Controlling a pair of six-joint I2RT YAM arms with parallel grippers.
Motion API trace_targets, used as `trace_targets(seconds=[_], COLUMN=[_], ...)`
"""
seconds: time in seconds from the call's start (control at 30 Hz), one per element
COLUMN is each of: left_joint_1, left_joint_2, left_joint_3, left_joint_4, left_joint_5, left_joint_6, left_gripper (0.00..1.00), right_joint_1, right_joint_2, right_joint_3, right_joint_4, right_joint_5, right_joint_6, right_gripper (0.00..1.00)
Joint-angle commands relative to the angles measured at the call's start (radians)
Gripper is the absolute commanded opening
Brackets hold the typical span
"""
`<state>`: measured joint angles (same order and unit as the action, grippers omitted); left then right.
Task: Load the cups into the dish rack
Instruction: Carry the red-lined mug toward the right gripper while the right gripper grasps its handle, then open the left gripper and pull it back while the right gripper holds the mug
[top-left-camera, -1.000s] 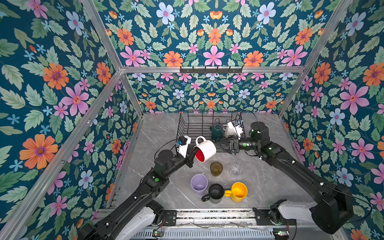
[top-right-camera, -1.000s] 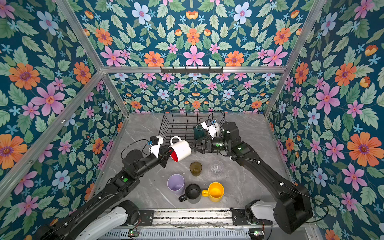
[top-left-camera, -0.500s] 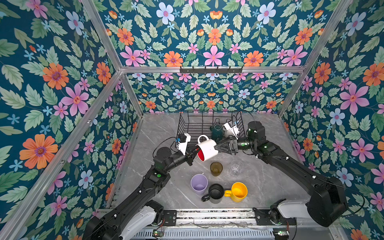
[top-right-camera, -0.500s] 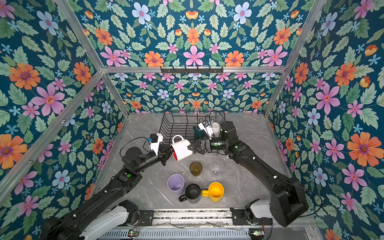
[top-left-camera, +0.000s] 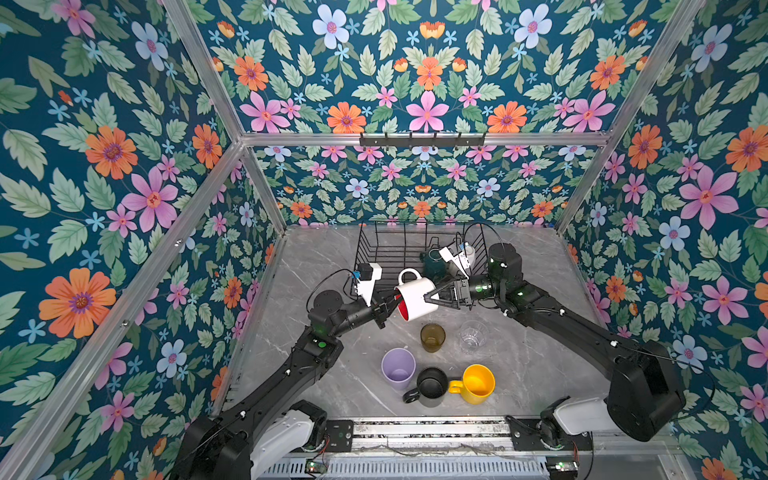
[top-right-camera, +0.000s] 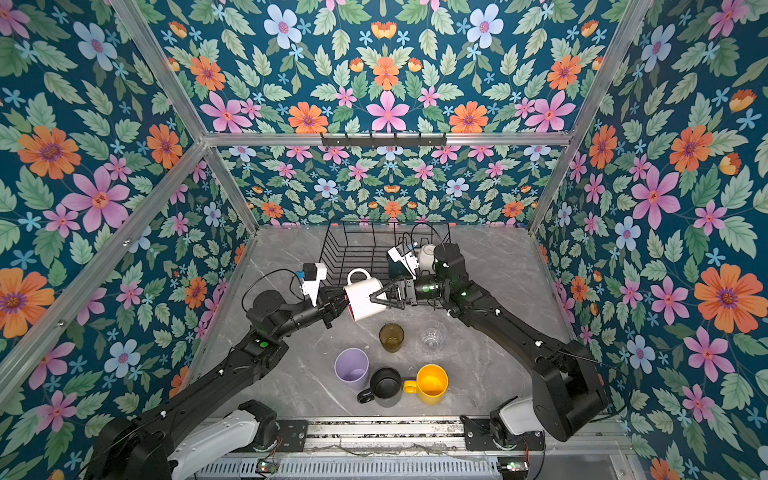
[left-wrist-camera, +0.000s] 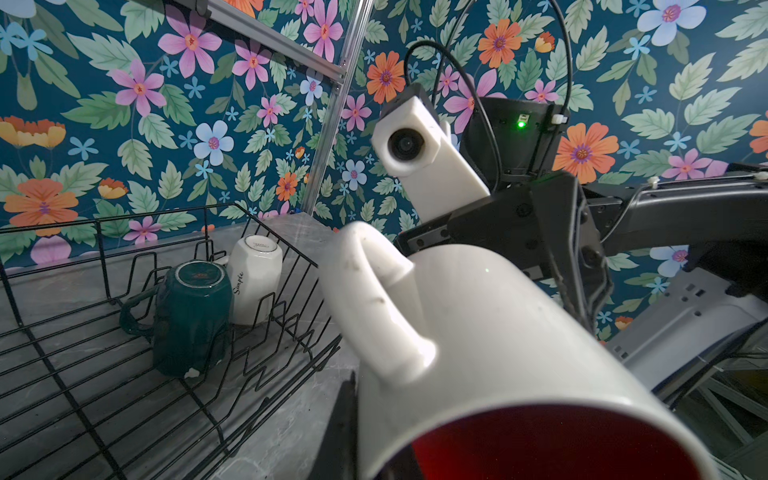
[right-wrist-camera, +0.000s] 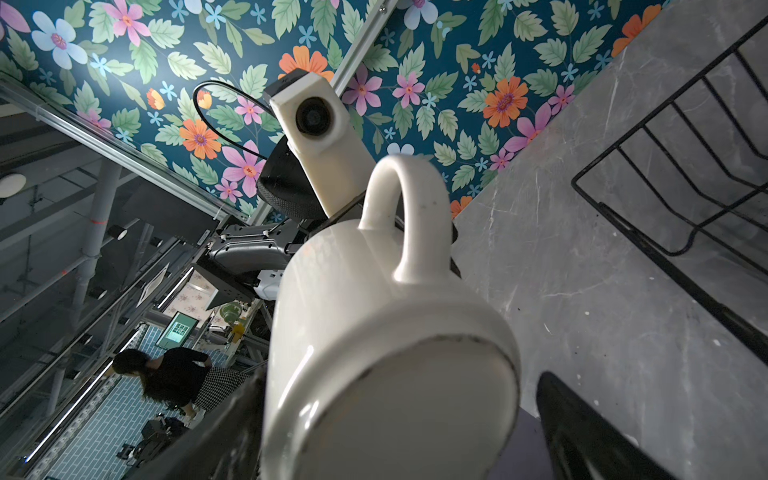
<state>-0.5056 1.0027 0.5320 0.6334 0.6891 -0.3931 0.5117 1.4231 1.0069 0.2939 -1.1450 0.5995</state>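
The white mug (top-left-camera: 415, 293) with a red inside hangs tilted above the table, just in front of the dish rack (top-left-camera: 376, 253), handle up. My left gripper (top-left-camera: 390, 305) is shut on its rim, one finger (left-wrist-camera: 345, 428) on the outside wall. My right gripper (top-left-camera: 430, 297) is open, its fingers astride the mug's base (right-wrist-camera: 399, 415), with a gap at one side. In the rack a dark-green mug (left-wrist-camera: 191, 311) and a cream mug (left-wrist-camera: 253, 278) stand upside down. A lilac tumbler (top-left-camera: 398, 368), black mug (top-left-camera: 432, 384), yellow mug (top-left-camera: 478, 382), amber glass (top-left-camera: 432, 336) and clear glass (top-left-camera: 471, 336) stand on the table.
The grey marble table (top-left-camera: 316, 266) is walled in by flowered panels on three sides. A black hook rail (top-left-camera: 422, 139) hangs on the back wall above the rack. The loose cups cluster between the two arms, near the front edge.
My right gripper has moved a little further left at the mug's base, and its fingers now straddle it. The left gripper has held the mug nearly still.
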Motion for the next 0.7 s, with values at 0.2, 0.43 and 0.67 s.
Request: trace_targets(seconds=[0.2,0.43,0.67], left_joint_1=[0.002,0.002,0.004], left_joint_2=[0.002,0.006,0.008], left_joint_3=[0.013,0.014,0.016], left_joint_4=[0.123,0.129,0.137], left_joint_5=[0.044,0.049,0.056], left_joint_6=[-0.034,-0.039,-0.046], left_gripper=[0.00,0.00,0.00], right_joint_1=[0.030,0.048,0.073], right_joint_2=[0.030,0.059,0.087], right_joint_3=[0.019,0.037,0.059], right_joint_4=[0.056,0.062,0.046], right_joint_5=[0.015,0.024,0.025], right_joint_6=[0.040,0.055,0.049], right_gripper=[0.96,0.94,0.94])
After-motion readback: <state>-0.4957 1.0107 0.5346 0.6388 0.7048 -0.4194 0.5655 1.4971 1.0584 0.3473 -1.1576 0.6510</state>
